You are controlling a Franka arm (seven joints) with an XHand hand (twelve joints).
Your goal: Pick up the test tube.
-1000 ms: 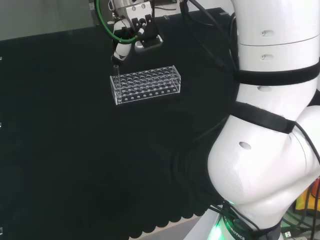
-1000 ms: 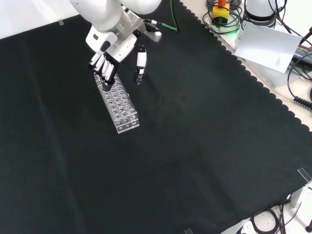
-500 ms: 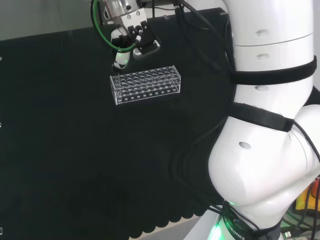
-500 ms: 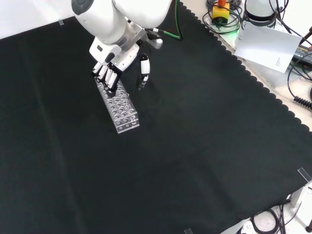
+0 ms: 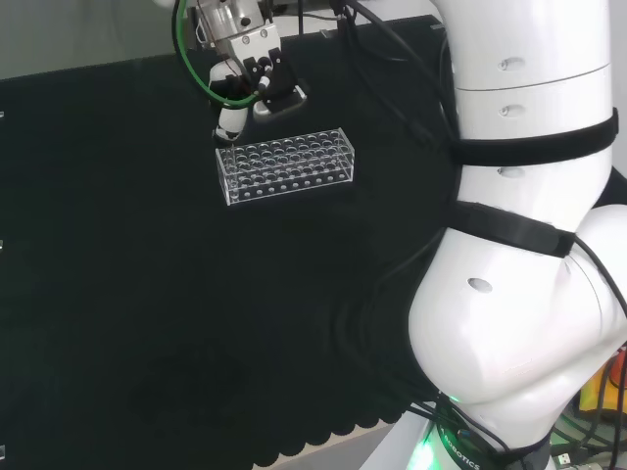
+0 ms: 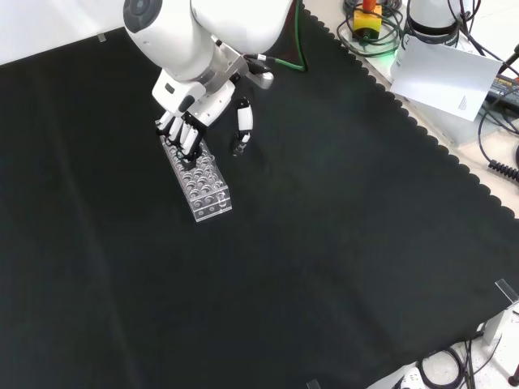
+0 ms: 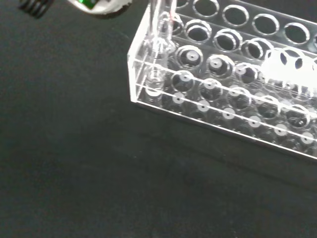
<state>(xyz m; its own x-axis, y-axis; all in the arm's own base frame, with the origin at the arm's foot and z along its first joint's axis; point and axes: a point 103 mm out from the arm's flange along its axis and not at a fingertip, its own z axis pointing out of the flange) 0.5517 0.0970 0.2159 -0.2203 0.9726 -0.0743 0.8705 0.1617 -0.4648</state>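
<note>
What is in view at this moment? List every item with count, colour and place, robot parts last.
clear plastic test tube rack: one, transparent with rows of round holes, on the cloth at the head view's upper middle.
clear glass test tube: one, transparent, upright in a corner hole of the rack, seen in the wrist view.
black cloth: one, black with a scalloped edge, covering the bench.
white sheet of paper: one, white, off the cloth at the front view's upper right.
white arm links: white with black bands, at the head view's right.
hand: one, black and white, over the rack's far end in the front view.
</note>
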